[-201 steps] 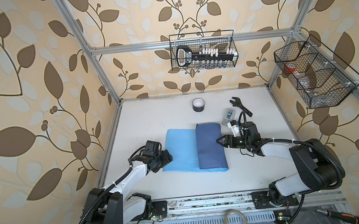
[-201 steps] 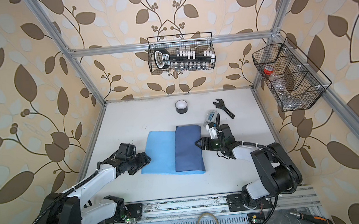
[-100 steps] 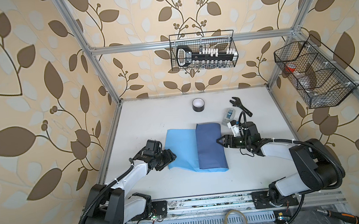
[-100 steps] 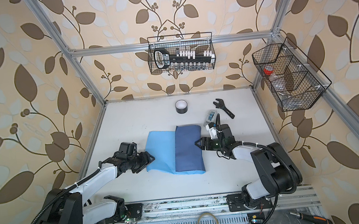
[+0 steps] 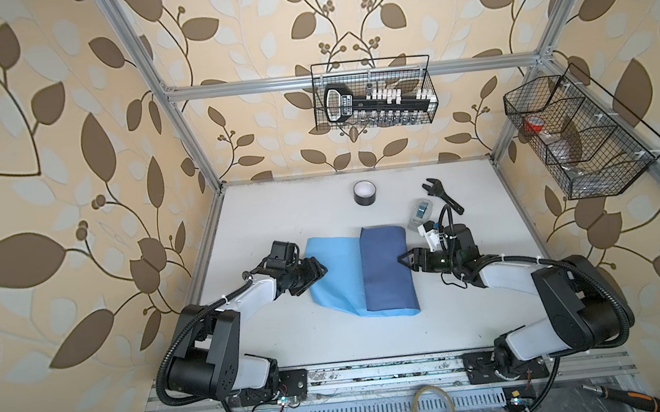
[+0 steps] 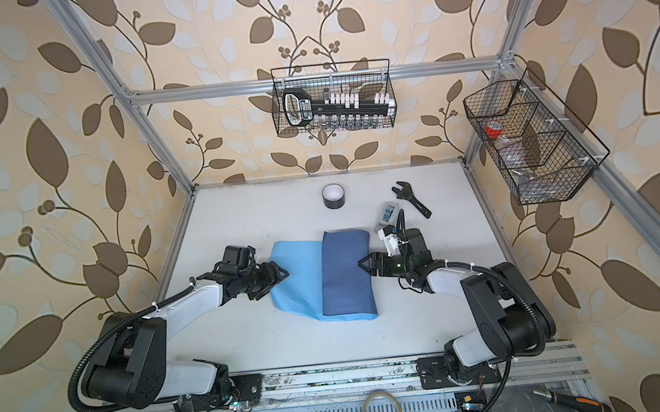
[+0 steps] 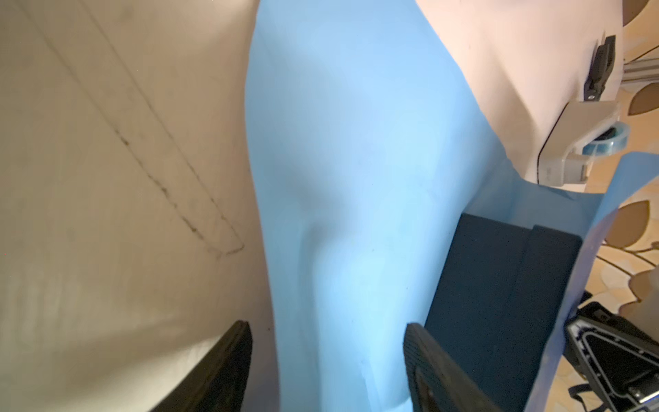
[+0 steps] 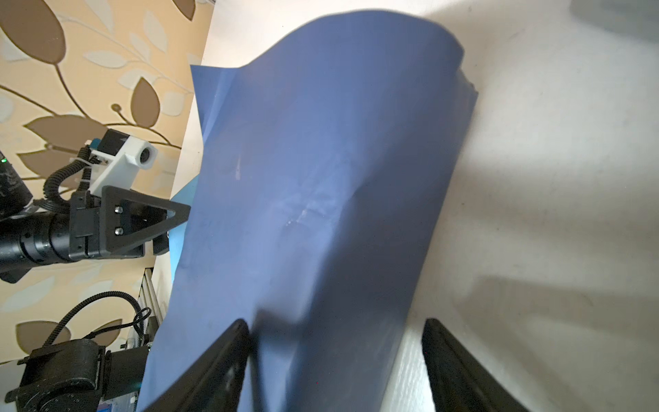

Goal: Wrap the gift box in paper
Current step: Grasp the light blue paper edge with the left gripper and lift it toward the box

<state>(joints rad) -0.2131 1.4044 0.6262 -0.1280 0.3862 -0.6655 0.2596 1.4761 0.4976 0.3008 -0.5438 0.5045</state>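
Note:
The paper lies mid-table with its light blue face up and a slate-blue flap folded over its right half, in both top views. The gift box shows only in the left wrist view, as a dark navy box under that flap. My left gripper is at the paper's left edge, open, with the light blue sheet running between its fingers. My right gripper stands open at the flap's right edge, the slate-blue fold between its fingers.
A black tape roll stands at the back. A black wrench and a clear-grey tape dispenser lie behind my right gripper. Wire baskets hang on the back wall and right wall. A tape ring lies by the front rail.
My left gripper has moved right onto the paper's left edge, and the sheet's near left corner has shifted inward. The right arm has not moved.

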